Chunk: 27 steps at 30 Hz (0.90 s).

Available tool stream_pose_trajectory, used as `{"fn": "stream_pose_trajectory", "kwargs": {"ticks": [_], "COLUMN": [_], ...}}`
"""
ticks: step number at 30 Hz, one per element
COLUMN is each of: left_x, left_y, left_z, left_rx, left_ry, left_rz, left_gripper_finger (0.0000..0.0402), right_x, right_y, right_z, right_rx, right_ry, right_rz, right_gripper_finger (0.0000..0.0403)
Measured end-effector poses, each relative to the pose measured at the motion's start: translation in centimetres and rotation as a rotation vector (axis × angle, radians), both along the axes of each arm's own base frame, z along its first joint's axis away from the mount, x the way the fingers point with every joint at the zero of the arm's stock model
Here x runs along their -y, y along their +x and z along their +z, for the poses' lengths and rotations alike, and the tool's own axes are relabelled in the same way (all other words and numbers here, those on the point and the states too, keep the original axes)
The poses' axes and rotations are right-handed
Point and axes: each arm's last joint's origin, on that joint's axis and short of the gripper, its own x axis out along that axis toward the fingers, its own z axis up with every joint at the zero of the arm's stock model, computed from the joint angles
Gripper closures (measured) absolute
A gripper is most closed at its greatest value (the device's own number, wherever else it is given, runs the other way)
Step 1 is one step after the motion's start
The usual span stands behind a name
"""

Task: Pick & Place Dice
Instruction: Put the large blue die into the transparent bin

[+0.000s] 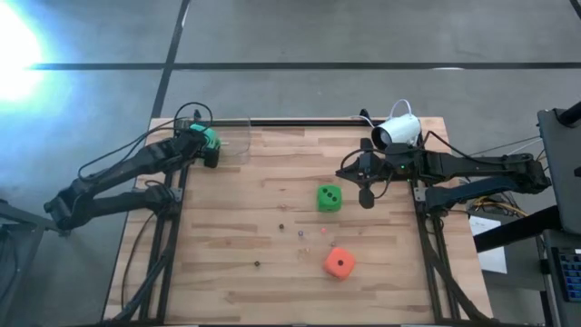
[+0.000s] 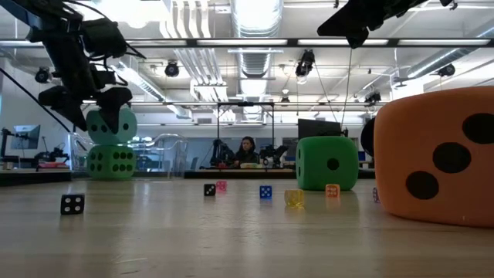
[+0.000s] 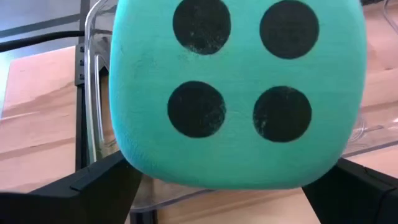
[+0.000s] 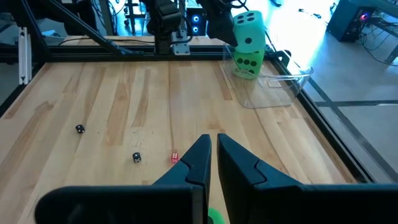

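At the far left corner of the surface, your left hand (image 1: 208, 145) is open around the teal die (image 2: 111, 123), which sits on a green die (image 2: 110, 161); your right hand (image 4: 213, 154), fingers narrow, waits near the other green die (image 1: 329, 198).

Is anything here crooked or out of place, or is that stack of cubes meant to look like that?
The teal die sits tilted on a green die in the clear container at the table's far left corner, between the left hand's wide-set fingers. Tiny dice lie scattered mid-table. Nothing looks damaged.
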Motion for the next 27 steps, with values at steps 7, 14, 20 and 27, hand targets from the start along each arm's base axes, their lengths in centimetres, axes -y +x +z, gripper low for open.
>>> {"fn": "stream_pose_trajectory", "kwargs": {"ticks": [7, 14, 20, 27], "left_x": [0.1, -0.1, -0.2, 0.0], "left_y": [-0.1, 0.1, 0.1, -0.1], "left_z": [0.0, 1.0, 1.3, 1.0], "left_rx": [-0.004, 0.025, 0.018, -0.019], "left_ry": [-0.007, 0.010, 0.028, 0.016], "left_rz": [0.006, 0.014, 0.017, 0.027], "left_gripper_finger": [0.0005, 0.0005, 0.0004, 0.0005], "right_x": [0.0, 0.0, 0.0, 0.0], "right_y": [0.0, 0.0, 0.0, 0.0], "right_z": [0.0, 0.0, 0.0, 0.0], "right_rx": [0.000, 0.000, 0.000, 0.000], "right_ry": [0.000, 0.000, 0.000, 0.000], "right_rz": [0.000, 0.000, 0.000, 0.000], "right_gripper_finger": [0.0376, 0.0376, 0.0376, 0.0376]}}
